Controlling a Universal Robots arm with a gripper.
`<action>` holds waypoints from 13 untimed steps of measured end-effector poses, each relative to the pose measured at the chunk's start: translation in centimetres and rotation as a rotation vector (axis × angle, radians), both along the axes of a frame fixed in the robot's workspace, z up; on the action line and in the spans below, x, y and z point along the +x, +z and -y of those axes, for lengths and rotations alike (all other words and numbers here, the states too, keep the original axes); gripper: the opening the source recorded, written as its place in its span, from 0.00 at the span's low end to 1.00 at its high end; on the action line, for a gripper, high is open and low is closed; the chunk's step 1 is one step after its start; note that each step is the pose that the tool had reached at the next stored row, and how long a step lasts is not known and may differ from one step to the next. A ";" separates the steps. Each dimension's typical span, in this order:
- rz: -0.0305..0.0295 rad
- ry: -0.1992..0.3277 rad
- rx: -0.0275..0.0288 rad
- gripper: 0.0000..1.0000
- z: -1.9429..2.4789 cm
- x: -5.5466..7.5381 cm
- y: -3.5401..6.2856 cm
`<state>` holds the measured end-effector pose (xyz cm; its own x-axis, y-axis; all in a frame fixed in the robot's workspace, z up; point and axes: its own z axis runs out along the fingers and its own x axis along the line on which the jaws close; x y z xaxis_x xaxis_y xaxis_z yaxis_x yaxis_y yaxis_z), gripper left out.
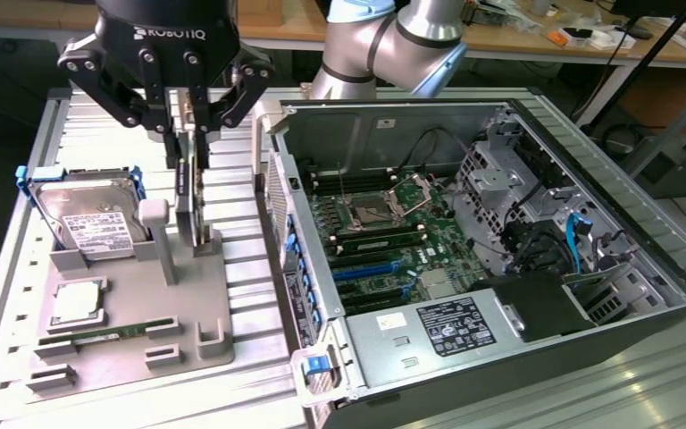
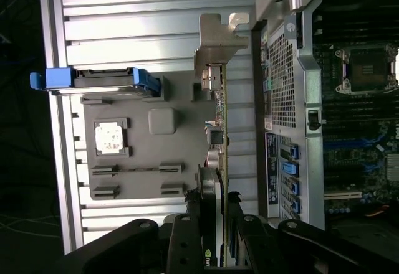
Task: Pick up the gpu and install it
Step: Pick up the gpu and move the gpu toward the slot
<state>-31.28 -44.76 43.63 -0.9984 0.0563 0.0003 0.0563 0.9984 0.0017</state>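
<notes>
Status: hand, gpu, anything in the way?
Robot hand shut on gpu top edge. Card upright at grey fixture posts, outside open case. Nothing seen in the way.

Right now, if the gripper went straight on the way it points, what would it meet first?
The gripper is closed on the gpu, standing on edge; straight down, it would likely meet the grey holder under the card first.
</notes>
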 end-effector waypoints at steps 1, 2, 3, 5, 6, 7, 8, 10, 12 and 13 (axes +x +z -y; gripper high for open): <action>0.0000 0.000 0.0000 0.27 0.00 0.1 0.01; -0.0001 0.000 -0.0001 0.27 0.00 0.2 0.01; -0.0001 0.000 0.0000 0.27 0.00 0.2 0.02; -0.0001 0.000 0.0000 0.27 0.00 0.4 0.02; -0.0001 0.000 -0.0001 0.27 0.00 0.5 0.03; 0.0000 0.000 -0.0001 0.27 0.00 0.6 0.03; 0.0000 0.000 0.0000 0.27 0.00 0.7 0.04; -0.0001 0.000 -0.0001 0.27 0.00 0.9 0.05; -0.0001 0.000 0.0000 0.27 0.00 1.0 0.05; 0.0000 0.000 0.0000 0.27 0.00 1.0 0.05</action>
